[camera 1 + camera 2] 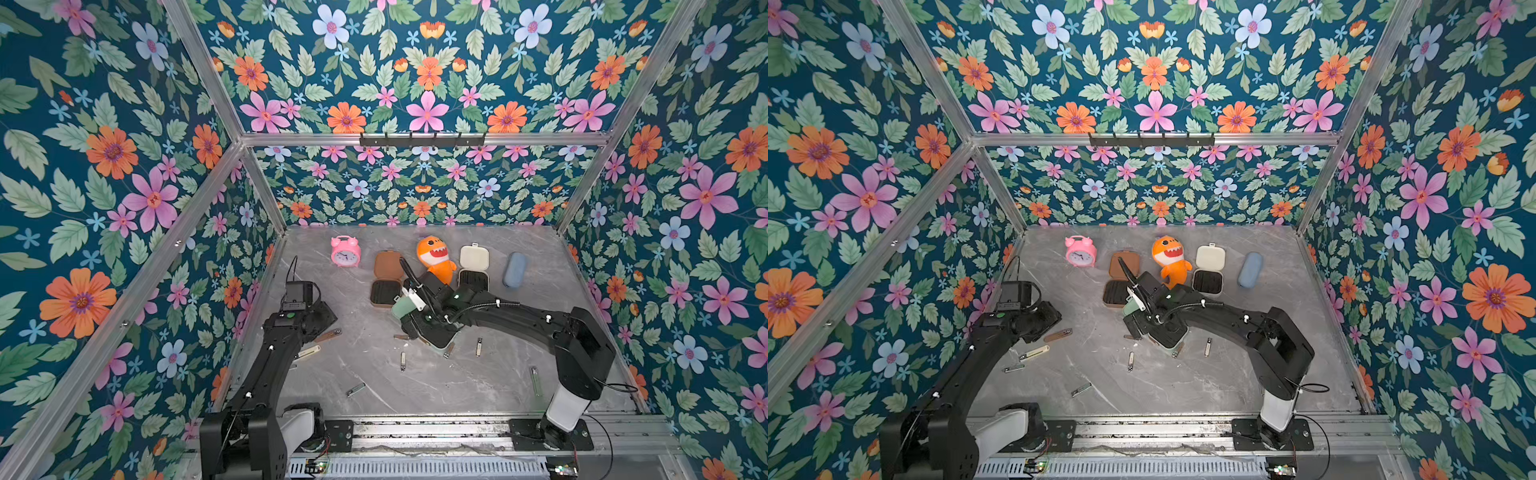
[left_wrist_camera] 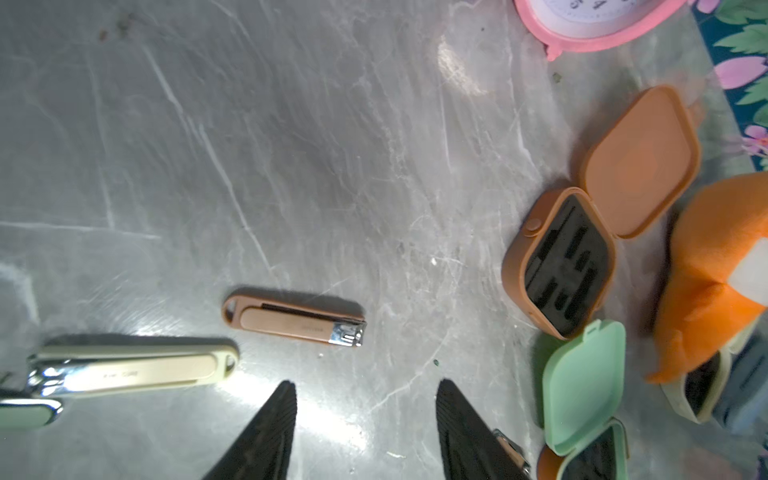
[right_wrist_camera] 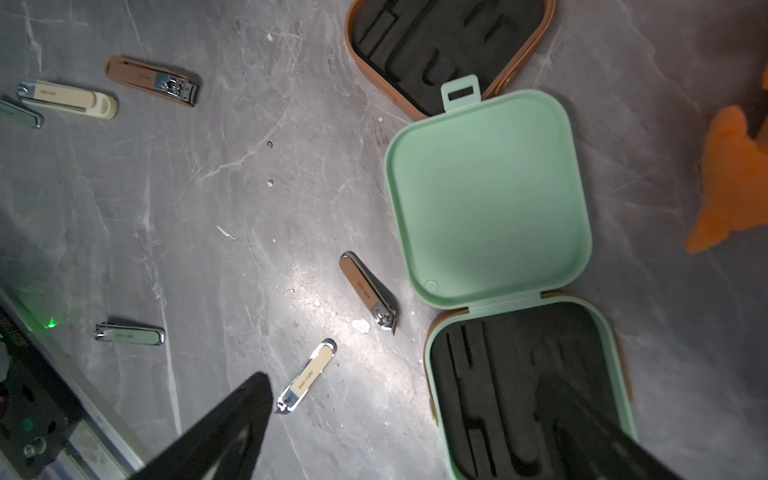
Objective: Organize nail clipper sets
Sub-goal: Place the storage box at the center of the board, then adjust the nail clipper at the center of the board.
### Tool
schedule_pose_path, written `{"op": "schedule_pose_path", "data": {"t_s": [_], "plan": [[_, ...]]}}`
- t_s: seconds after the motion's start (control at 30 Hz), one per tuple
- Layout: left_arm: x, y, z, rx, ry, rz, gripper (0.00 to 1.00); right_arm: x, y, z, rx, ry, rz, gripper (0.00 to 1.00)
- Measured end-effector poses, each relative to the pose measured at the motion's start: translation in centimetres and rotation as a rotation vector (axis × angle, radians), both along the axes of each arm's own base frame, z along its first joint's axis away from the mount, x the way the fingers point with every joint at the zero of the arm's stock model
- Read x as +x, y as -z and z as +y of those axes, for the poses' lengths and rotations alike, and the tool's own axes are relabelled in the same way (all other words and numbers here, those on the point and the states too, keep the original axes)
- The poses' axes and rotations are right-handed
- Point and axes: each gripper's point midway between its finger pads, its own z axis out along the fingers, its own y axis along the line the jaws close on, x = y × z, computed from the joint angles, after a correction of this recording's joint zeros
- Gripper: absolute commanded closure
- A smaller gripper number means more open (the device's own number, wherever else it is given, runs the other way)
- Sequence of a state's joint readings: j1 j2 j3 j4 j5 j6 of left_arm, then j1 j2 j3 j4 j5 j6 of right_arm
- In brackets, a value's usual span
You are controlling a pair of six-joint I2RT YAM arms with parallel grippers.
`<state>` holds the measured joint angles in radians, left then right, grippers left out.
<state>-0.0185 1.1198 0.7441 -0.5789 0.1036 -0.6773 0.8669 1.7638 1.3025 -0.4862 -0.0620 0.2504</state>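
Three cases lie open with black inserts: brown, cream and mint green. My right gripper hangs open above the mint case's edge, one finger over its insert, holding nothing. A small cream clipper and a small brown clipper lie on the table beside that case. My left gripper is open over bare table near the left wall. Just ahead of it lie a large brown clipper and a large cream clipper.
A pink alarm clock, an orange shark plush and a blue-grey pouch stand along the back. More clippers lie loose toward the front and right. Flowered walls close in on three sides.
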Motion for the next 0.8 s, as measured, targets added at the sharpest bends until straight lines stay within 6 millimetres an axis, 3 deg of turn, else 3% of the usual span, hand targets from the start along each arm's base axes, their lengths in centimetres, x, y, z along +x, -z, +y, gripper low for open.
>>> {"op": "schedule_pose_path", "data": {"t_s": [0.27,0.37,0.57,0.8], "plan": [[-3.5,1.8,2.3,0.099,-0.121,0.148,0.44,-2.0,1.8,-1.1,0.052,0.041,0.082,0.2],[-4.5,2.5,2.8,0.114,-0.158,0.195,0.44,-1.9,1.8,-0.9,0.089,0.043,0.1,0.24],[-4.9,3.6,3.3,0.136,-0.188,0.273,0.47,-2.3,1.4,0.4,0.16,0.008,0.129,0.25],[-5.8,5.1,2.5,0.093,-0.178,0.293,0.45,-3.5,1.2,1.6,0.205,-0.066,0.17,0.19]]}}
